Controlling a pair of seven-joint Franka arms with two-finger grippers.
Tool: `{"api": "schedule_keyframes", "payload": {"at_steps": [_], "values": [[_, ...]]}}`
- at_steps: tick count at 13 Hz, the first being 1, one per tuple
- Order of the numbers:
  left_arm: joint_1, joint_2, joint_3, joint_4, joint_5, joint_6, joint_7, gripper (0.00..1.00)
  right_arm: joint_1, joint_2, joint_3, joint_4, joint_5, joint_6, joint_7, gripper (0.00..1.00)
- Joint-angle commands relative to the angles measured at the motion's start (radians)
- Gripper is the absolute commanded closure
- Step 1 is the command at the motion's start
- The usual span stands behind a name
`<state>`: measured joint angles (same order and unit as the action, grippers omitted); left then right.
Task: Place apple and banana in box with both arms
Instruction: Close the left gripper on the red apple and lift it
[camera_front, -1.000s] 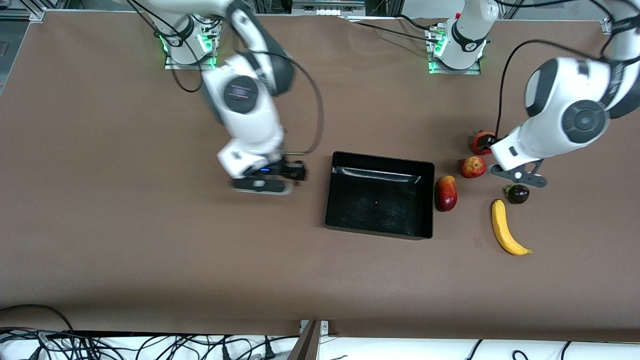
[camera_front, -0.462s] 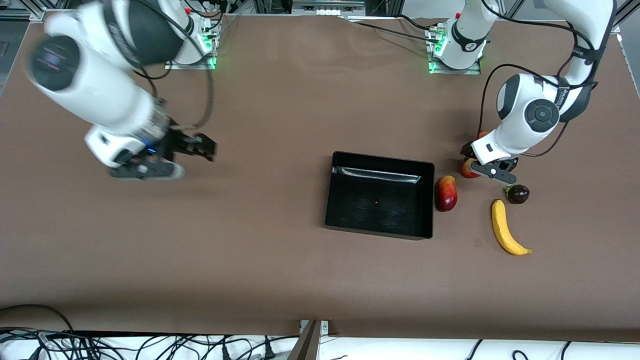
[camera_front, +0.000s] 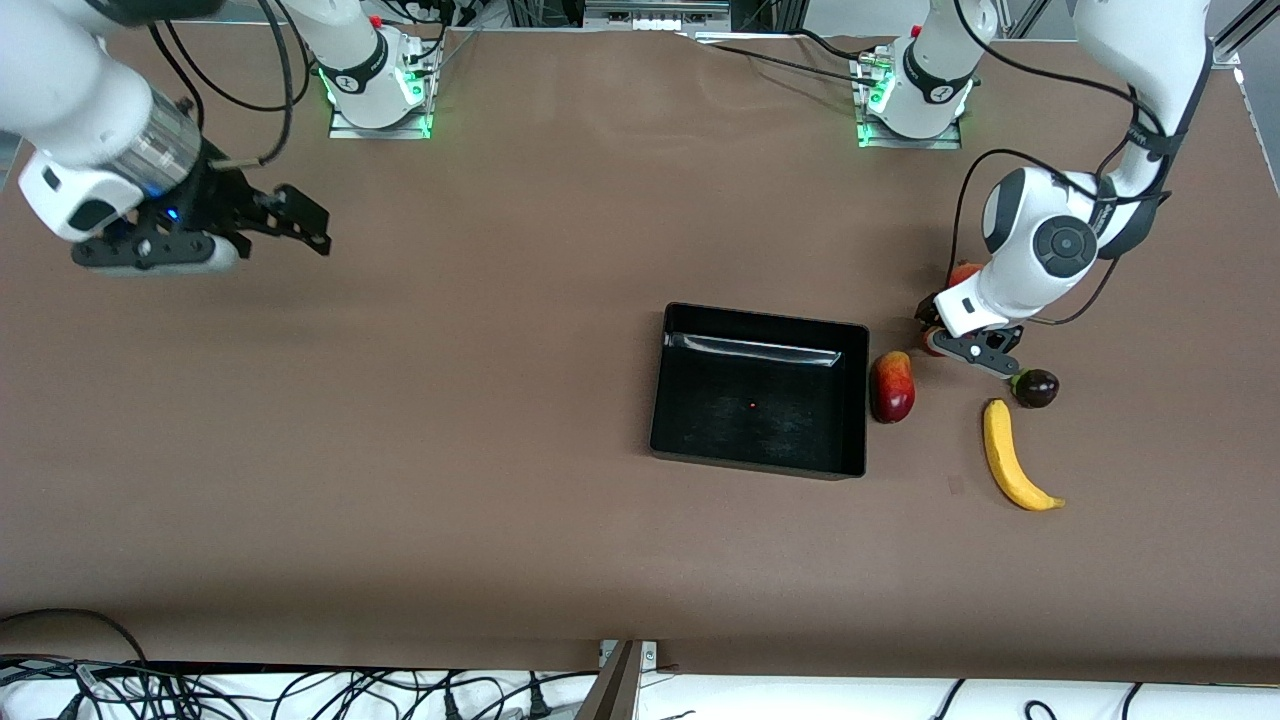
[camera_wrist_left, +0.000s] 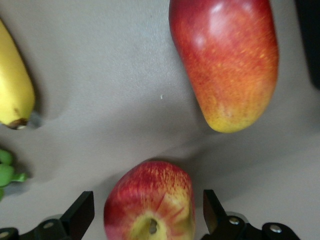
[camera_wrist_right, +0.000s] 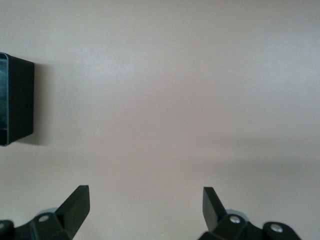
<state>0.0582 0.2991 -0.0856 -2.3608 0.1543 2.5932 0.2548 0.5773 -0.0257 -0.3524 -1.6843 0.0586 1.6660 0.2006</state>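
The apple (camera_wrist_left: 149, 202), red with yellowish patches and a stem dimple, sits on the table between the open fingers of my left gripper (camera_wrist_left: 148, 215). The fingers stand on either side of it with a gap. In the front view the left gripper (camera_front: 938, 336) is low over the apple, and its hand hides most of the apple. The yellow banana (camera_front: 1012, 455) lies nearer the front camera; its tip also shows in the left wrist view (camera_wrist_left: 12, 90). The black box (camera_front: 855, 400) is empty. My right gripper (camera_front: 302, 224) is open and empty, over bare table at the right arm's end.
An elongated red-yellow fruit (camera_front: 892, 386) lies beside the box wall, close to the apple, and shows in the left wrist view (camera_wrist_left: 227, 60). A dark purple fruit (camera_front: 1035, 387) sits by the banana. A red fruit (camera_front: 962, 270) lies partly hidden by the left arm. A box corner (camera_wrist_right: 17, 100) shows in the right wrist view.
My right arm has swung from beside the box out to its end of the table. My left gripper has come down over the apple and now straddles it.
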Motion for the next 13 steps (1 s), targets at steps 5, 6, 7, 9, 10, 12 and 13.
{"api": "schedule_keyframes", "payload": {"at_steps": [5, 6, 7, 9, 10, 12, 13], "values": [[0.002, -0.061, -0.054, 0.191, 0.008, -0.232, 0.000, 1.00, -0.501, -0.002, 0.410, -0.020, -0.056, 0.015, -0.133, 0.00], [0.002, -0.055, -0.092, 0.281, 0.002, -0.333, -0.003, 1.00, -0.581, 0.019, 0.473, -0.002, -0.054, 0.015, -0.141, 0.00], [-0.011, -0.034, -0.118, 0.413, -0.001, -0.458, -0.038, 1.00, -0.641, 0.027, 0.534, 0.006, -0.054, 0.015, -0.142, 0.00], [-0.072, 0.059, -0.148, 0.652, -0.004, -0.687, -0.209, 1.00, -0.668, 0.026, 0.566, 0.008, -0.057, 0.014, -0.142, 0.00], [-0.115, 0.098, -0.148, 0.704, -0.033, -0.721, -0.315, 1.00, -0.666, 0.026, 0.566, 0.011, -0.057, 0.014, -0.141, 0.00], [-0.179, 0.164, -0.146, 0.706, -0.105, -0.696, -0.522, 0.99, -0.665, 0.029, 0.566, 0.023, -0.054, 0.015, -0.129, 0.00], [-0.198, 0.196, -0.146, 0.696, -0.107, -0.662, -0.575, 0.98, -0.665, 0.029, 0.566, 0.025, -0.056, 0.017, -0.125, 0.00]]}}
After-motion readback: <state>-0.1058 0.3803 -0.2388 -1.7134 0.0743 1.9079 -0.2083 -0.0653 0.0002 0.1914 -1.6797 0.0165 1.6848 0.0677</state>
